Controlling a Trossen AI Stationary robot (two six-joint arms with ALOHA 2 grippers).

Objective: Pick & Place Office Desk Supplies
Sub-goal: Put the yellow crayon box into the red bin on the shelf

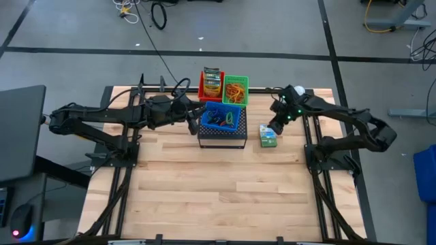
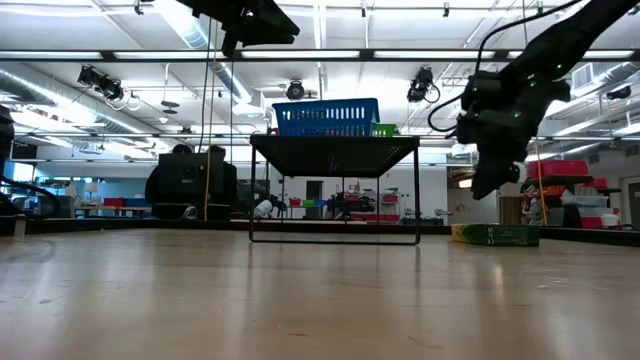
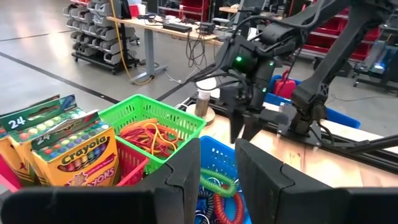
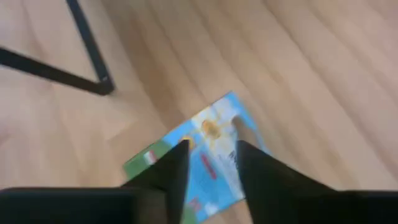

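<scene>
Even, bright light falls from ceiling strip lamps, which glare white in the low view. The table is evenly lit, with soft shadows under the arms. The right wrist view is motion-blurred: the box and wood grain smear. The near table in the low view is soft.

Grey concrete floor; strip-lit ceiling (shelving beyond).

box on table, right of stand | 3 baskets on stand
</scene>
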